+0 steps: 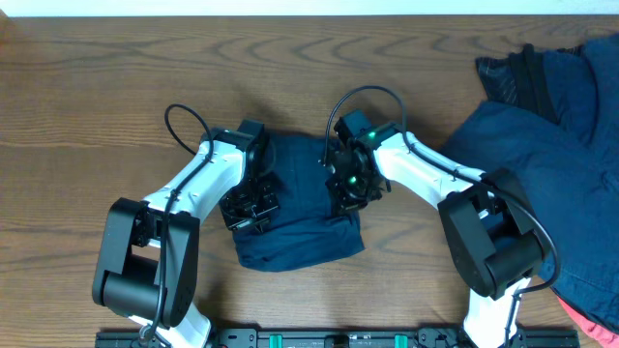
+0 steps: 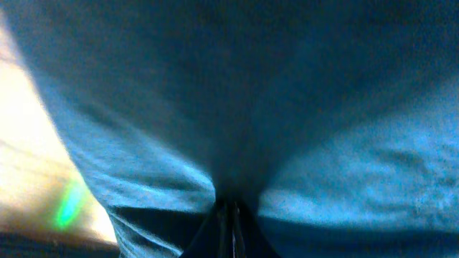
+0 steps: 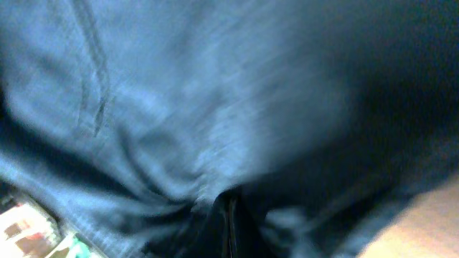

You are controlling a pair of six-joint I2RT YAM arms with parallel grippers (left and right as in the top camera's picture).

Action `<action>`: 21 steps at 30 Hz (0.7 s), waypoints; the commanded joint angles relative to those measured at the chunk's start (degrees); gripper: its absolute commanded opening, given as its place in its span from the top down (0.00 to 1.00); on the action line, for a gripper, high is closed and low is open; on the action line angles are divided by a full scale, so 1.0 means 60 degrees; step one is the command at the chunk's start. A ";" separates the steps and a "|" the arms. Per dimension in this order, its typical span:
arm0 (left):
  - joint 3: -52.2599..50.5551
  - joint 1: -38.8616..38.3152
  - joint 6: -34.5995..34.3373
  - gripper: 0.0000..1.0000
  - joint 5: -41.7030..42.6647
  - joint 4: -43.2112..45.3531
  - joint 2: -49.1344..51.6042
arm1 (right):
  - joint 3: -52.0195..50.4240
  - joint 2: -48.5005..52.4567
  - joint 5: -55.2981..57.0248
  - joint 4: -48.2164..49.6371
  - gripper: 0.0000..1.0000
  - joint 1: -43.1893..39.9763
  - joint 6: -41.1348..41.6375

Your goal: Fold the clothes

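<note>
A dark navy-blue garment (image 1: 300,227) lies folded small on the wooden table between my two arms. My left gripper (image 1: 250,208) is shut on its left edge; in the left wrist view the fabric (image 2: 272,107) fills the frame and bunches into the closed jaws (image 2: 231,211). My right gripper (image 1: 346,188) is shut on its right edge; in the right wrist view the cloth (image 3: 165,107) puckers at the closed jaws (image 3: 229,208). A pile of more navy clothes (image 1: 551,164) lies at the right.
The pile at the right reaches the table's right edge, with a black meshed piece (image 1: 508,72) on top and a red item (image 1: 590,319) at the lower right corner. Bare wooden tabletop (image 1: 87,116) lies at the left and back.
</note>
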 commanded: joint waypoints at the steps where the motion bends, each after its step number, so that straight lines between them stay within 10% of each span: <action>1: 0.0091 -0.0033 0.0361 0.94 0.1016 -0.0142 -0.0109 | 0.0000 0.0058 0.1920 0.0572 0.98 -0.0372 0.0106; 9: 0.0095 0.0448 0.0641 0.87 0.0219 0.1577 -0.1577 | 0.0630 -0.0087 0.3126 0.1060 0.96 -0.0590 0.0546; 14: 0.0095 0.1151 0.0761 0.51 -0.1778 0.3803 -0.2331 | 0.1268 -0.0845 0.3118 0.0000 0.94 -0.0470 0.0554; 21: 0.0095 0.1716 0.2350 0.49 -0.2976 0.7359 -0.1668 | 0.1290 -0.1891 0.0503 -0.0386 0.92 -0.0270 0.0641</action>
